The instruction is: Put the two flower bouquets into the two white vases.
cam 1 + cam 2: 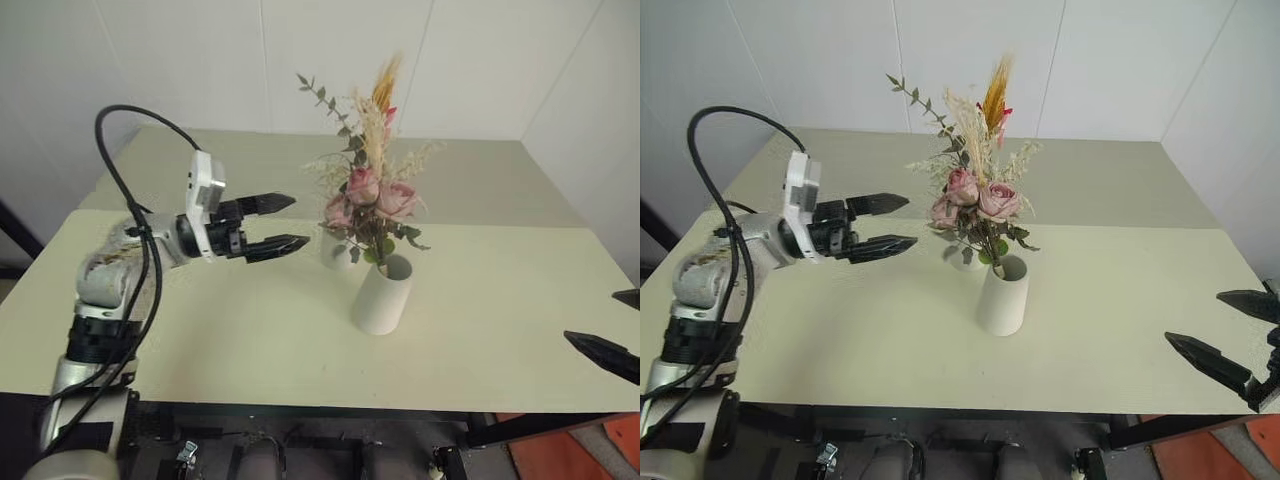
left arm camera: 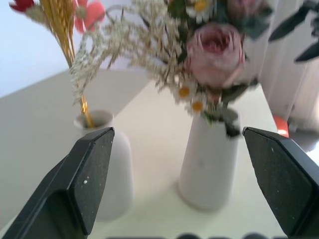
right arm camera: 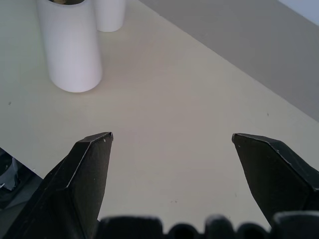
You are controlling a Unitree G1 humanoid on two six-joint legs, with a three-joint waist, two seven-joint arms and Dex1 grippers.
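- The fuller bunch of pink roses, green leaves and white sprigs stands upright in the wider tapered matte white ceramic vase, its stems running straight down into the wide mouth.
- The slim bunch of long yellow-orange dried stalks with small red-pink bits rises upright from the second matte white ceramic vase, which sits just behind and beside the tapered one, partly hidden by the rose leaves; its neck cannot be made out from the head views.
- Both vases rest near the middle of the pale green flat tabletop, close together.
- The left gripper hangs level above the table, its two black fingers spread wide with nothing between them. The vases lie straight ahead of the fingertips, near but apart from them, and both bunches' long axes stand upright, across the line the fingers point along.
- The right gripper hovers by the table's near edge, fingers also wide apart and empty. The vases lie ahead of it and well apart, so the left gripper is the nearer one.
- Judging from how things stand, both bunches are already placed, and what remains is likely only drawing the arms clear without brushing the blooms.
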